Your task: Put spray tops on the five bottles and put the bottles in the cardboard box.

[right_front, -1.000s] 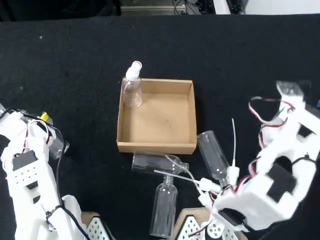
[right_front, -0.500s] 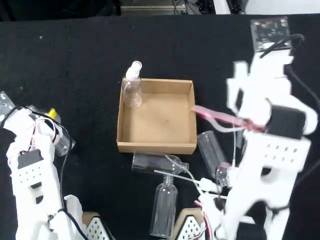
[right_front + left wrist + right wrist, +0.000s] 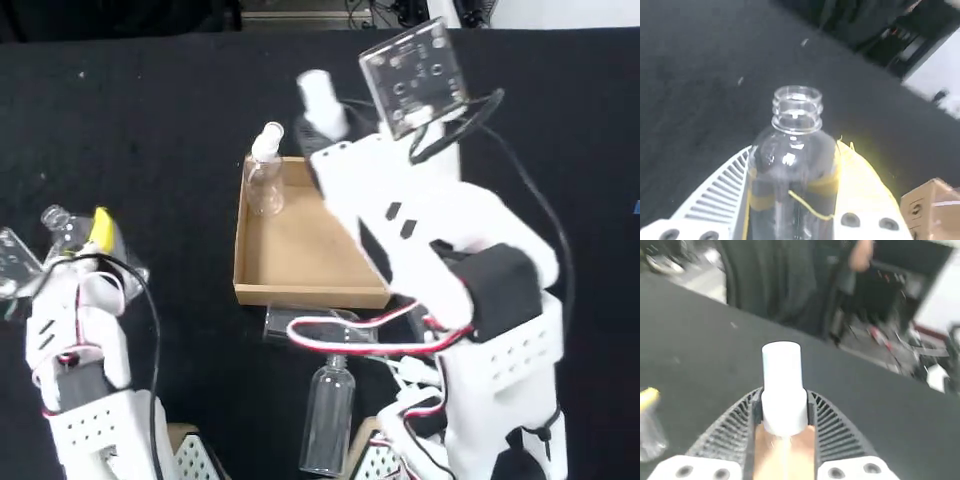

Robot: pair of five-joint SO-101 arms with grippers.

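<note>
while the left gripper (image 3: 796, 147) clamps the open bottle (image 3: 792, 170) mid-body, left of the cardboard box (image 3: 240, 250), the right gripper (image 3: 784, 395) pinches a spray top (image 3: 782, 370); both seem light, slick plastic; squeeze gently.

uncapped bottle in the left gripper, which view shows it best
Left wrist view: the uncapped bottle sits close up in the left gripper, threaded neck open. The high view shows it small, partly behind that gripper. The right wrist view catches a clear sliver, probably it.
</note>
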